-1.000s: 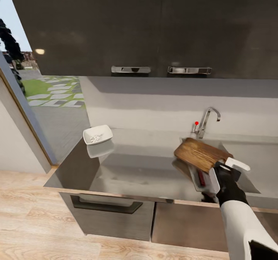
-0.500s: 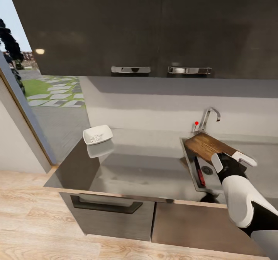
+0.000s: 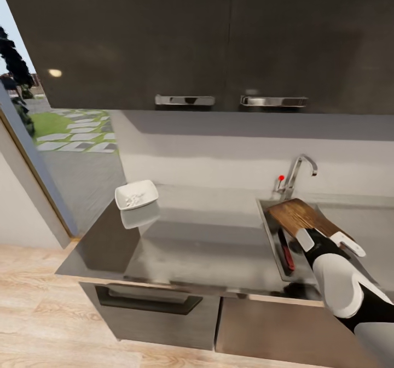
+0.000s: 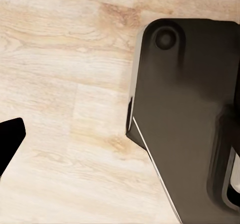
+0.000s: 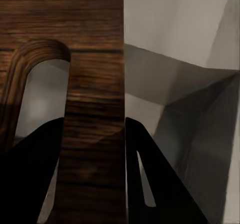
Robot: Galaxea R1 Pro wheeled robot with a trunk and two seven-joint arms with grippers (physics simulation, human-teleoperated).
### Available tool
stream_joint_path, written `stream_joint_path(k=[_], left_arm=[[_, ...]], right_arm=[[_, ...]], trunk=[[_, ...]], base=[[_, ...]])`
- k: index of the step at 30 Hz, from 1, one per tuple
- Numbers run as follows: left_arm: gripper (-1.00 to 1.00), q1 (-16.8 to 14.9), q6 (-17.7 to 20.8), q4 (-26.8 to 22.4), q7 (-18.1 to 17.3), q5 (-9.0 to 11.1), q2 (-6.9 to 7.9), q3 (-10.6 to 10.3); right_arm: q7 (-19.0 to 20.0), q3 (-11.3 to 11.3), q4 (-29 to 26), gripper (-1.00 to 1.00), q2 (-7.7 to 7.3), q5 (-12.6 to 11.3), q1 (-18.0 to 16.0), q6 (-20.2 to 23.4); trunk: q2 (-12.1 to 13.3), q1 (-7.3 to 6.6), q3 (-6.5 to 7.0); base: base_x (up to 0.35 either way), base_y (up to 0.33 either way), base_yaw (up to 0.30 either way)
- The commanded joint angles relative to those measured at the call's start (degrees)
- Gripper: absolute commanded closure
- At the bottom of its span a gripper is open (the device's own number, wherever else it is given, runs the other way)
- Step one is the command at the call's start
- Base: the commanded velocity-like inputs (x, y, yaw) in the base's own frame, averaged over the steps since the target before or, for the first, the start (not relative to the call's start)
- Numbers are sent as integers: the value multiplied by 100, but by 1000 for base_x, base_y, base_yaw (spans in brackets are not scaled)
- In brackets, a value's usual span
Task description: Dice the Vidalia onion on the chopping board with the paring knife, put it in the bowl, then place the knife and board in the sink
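Note:
My right gripper (image 3: pixel 326 240) is shut on the chopping board (image 3: pixel 298 215), holding the handle end of the brown wooden slab. The board tilts over the sink (image 3: pixel 267 223), its far end near the chrome tap (image 3: pixel 298 171). In the right wrist view the chopping board (image 5: pixel 92 84) runs between my dark fingers (image 5: pixel 160 184), its slot hole beside them. The paring knife (image 3: pixel 285 250) with its reddish handle lies in the basin along the left wall. The white bowl (image 3: pixel 136 194) sits on the countertop (image 3: pixel 202 237) at the far left and holds small pale pieces.
Dark wall cabinets (image 3: pixel 219 40) with bar handles hang above the counter. A window or doorway opens at the left onto a garden. The left wrist view looks down on the wooden floor (image 4: pixel 65 84) and the robot's dark base (image 4: pixel 185 109).
My right arm has carried the chopping board rightward from the sink's left rim to over the basin. The head view has shifted slightly.

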Motion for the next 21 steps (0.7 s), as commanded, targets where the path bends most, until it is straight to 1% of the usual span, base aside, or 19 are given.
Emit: stream_joint_path(k=[1,5,8,11,21], left_arm=[[-100,1,-8,-8,3,53,3,-17],[-100,2,-8,-6,3,53,2,-17],[-100,3,-8,-6,3,55,3,-17],[-100,2,-8,-6,3,54,2,-17],[-100,7,-9,-6,3,54,2,-17]], right_arm=[[-49,-27,-3,100,-3,-7,-7,-14],[-149,-73,-6,100,-9,-2,-7,-28],[-363,-78,-4,100,-9,-1,-7,-59],[-478,-84,2,100,-20,-1,-7,-136],[-498,-94,14,100,-27,-1,40,-307]], trunk=[[-11,7,-10],[-11,7,-10],[-11,7,-12],[-11,7,-31],[-11,7,-119]], base=[[333,0,0],[340,0,0],[259,0,0],[51,0,0],[3,0,0]])
